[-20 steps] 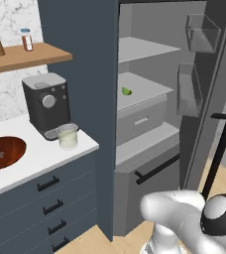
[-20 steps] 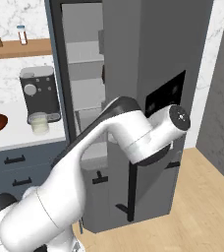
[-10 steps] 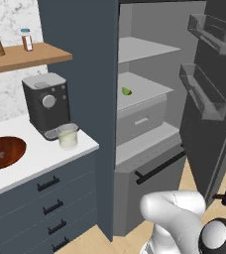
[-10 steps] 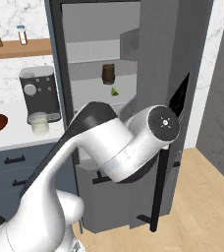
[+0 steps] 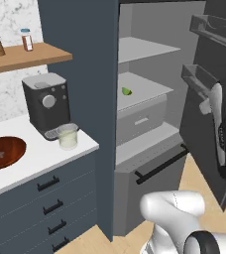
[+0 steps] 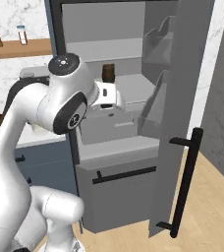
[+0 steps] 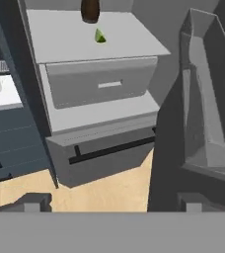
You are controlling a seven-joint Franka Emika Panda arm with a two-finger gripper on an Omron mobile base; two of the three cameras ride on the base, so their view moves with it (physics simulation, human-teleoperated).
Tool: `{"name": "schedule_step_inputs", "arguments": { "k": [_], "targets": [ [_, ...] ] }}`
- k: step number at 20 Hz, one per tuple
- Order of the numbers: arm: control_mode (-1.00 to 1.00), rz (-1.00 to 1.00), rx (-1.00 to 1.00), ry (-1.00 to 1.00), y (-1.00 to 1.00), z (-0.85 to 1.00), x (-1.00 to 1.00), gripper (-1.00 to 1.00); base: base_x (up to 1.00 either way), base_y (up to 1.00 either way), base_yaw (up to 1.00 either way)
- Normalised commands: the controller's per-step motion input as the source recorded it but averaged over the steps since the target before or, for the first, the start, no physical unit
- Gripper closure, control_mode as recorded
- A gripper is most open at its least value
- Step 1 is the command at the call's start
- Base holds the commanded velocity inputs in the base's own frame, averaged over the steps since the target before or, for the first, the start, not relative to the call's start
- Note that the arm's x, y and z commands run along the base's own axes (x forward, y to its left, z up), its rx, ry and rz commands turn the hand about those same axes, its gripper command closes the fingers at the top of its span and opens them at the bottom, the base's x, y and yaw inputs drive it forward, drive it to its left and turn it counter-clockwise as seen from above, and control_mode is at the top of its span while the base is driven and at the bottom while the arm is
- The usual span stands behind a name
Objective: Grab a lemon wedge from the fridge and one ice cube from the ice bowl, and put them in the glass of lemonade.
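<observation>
Lemon wedge (image 7: 100, 36): lay on the fridge (image 5: 149, 94) middle shelf, beside a dark jar (image 7: 90, 10). Door stood swung wide for access. Gripper (image 7: 109, 200): jaws spread, empty, facing the shelf.

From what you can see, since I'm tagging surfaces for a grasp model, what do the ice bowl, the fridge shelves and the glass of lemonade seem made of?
The ice bowl: reddish-brown, matte, probably wood. The fridge shelves: pale grey, flat and opaque, likely plastic; no glass-like reflection shows. The glass of lemonade: clear walls with pale liquid visible through them, so glass or clear plastic.
</observation>
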Motion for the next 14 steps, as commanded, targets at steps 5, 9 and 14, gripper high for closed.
{"name": "schedule_step_inputs", "arguments": {
  "k": [5,9,14],
  "targets": [
    [-1.00,-0.44,-0.47,0.15,0.07,-0.54,1.00,-1.00,0.00,0.00,0.00],
    [-1.00,-0.38,-0.30,0.12,-0.16,-0.13,0.90,-1.00,0.00,0.00,0.00],
    [-1.00,-0.32,-0.24,0.11,-0.49,0.00,0.47,-1.00,0.00,0.00,0.00]
  ]
}}
